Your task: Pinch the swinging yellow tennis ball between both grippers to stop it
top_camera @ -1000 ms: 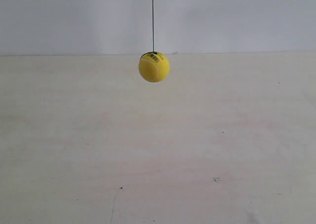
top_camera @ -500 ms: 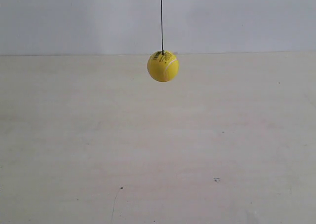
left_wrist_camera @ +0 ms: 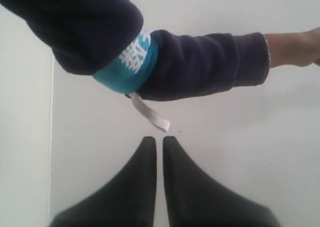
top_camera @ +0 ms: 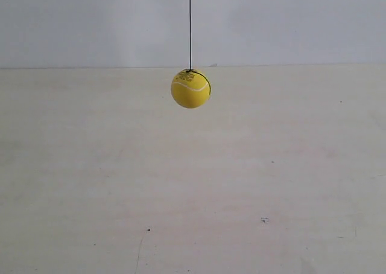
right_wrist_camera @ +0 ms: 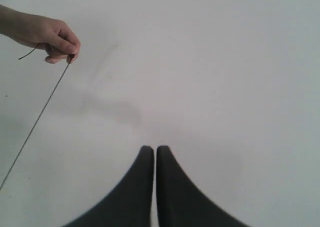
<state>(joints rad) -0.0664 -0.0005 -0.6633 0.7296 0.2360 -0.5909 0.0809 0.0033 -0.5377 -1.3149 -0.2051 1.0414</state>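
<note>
The yellow tennis ball (top_camera: 190,88) hangs on a thin dark string (top_camera: 190,26) above the pale table in the exterior view, near the middle. Neither arm shows in that view. In the left wrist view my left gripper (left_wrist_camera: 159,139) is shut, its two black tapered fingers side by side with nothing between them. My right gripper (right_wrist_camera: 154,148) is shut too, with nothing between its fingers. The ball is out of both wrist views. In the right wrist view a bare hand (right_wrist_camera: 50,37) pinches the string (right_wrist_camera: 37,122), which runs down out of frame.
A person's arm in a dark blue sleeve (left_wrist_camera: 165,57) with a teal cuff band (left_wrist_camera: 131,62) and a white tag (left_wrist_camera: 150,114) reaches across the left wrist view, beyond the fingertips. A pale wall (top_camera: 289,20) stands behind the pale table (top_camera: 241,183).
The ball swung right, then back left, and now hangs slightly lower in the exterior view. It has also turned, showing its white seam.
</note>
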